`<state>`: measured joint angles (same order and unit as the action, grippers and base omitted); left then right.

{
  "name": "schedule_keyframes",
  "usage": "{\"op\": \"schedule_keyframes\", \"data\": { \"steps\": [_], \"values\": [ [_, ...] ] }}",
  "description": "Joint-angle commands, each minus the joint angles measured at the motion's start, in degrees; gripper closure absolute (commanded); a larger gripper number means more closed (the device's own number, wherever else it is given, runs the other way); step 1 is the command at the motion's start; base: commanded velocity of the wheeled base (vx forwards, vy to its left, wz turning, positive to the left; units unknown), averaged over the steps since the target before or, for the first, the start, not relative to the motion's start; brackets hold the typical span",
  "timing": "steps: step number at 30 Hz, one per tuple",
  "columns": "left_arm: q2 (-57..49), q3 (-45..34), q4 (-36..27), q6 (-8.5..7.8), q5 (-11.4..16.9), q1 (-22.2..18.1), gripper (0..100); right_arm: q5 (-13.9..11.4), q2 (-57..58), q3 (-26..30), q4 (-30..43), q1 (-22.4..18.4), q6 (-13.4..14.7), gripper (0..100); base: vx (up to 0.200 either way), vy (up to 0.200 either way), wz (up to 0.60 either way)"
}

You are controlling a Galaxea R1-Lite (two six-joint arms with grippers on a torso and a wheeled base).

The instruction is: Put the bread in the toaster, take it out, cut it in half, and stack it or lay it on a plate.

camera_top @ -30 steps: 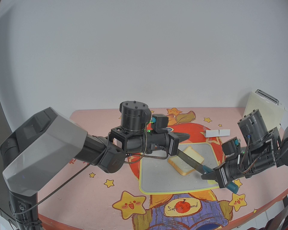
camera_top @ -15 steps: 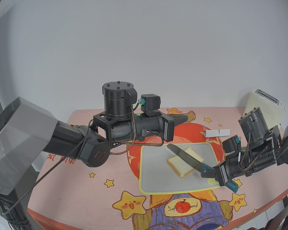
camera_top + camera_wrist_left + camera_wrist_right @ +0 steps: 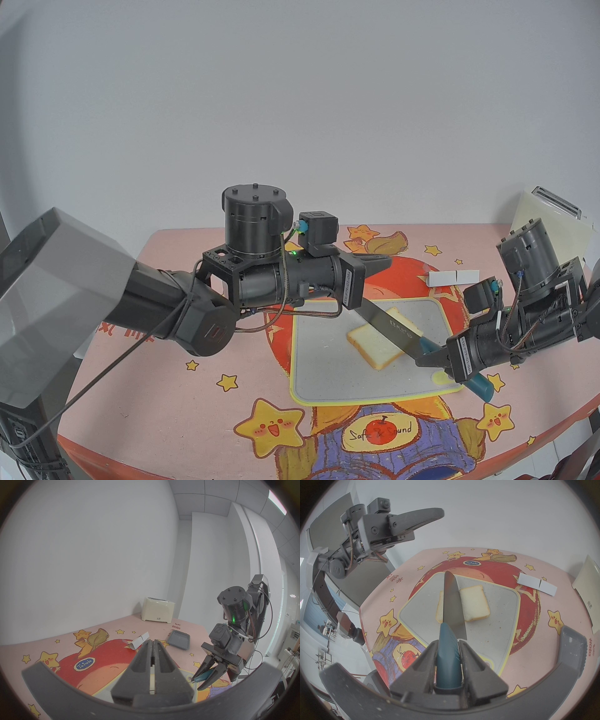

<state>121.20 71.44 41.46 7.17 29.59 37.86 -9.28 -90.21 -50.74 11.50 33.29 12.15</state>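
A white card (image 3: 454, 277) lies right of centre on the pink cartoon tablecloth (image 3: 187, 406); a plain wall (image 3: 300, 94) spans the upper frame.

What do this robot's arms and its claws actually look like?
Both arms are dark grey, built of chunky cylinders and blocks. The left arm starts in a pale grey angular shell. Thin black cables loop outside it, and outside the right arm too. Each has a small green light and a white label strip. The left gripper and right gripper each have two matt grey tapered fingers.

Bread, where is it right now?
In the head view the bread lies on the grey cutting board, right of centre, beneath the knife held by the right gripper.
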Motion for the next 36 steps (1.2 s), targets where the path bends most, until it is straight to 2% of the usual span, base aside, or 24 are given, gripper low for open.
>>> {"op": "schedule_keyframes", "data": {
  "steps": [1,7,11,36],
  "values": [
    [2.0,-0.1,0.1,-0.40,0.0,0.1,100,-0.1,-0.7,0.0,0.1,0.0,0.1,100,0.000,0.000,0.00],
    [2.1,-1.9,0.4,-0.49,0.0,0.4,100,-0.2,-0.8,0.0,0.1,-0.5,0.1,100,0.000,0.000,0.00],
    [2.1,-3.0,0.4,-1.19,0.0,0.4,100,-0.2,-1.6,-0.1,0.1,-1.1,0.1,100,0.000,0.000,0.00],
    [3.4,-3.6,1.3,-1.19,-0.6,1.4,100,-0.3,-2.4,0.1,0.3,-1.2,0.2,100,0.000,0.000,0.00]
  ]
}}
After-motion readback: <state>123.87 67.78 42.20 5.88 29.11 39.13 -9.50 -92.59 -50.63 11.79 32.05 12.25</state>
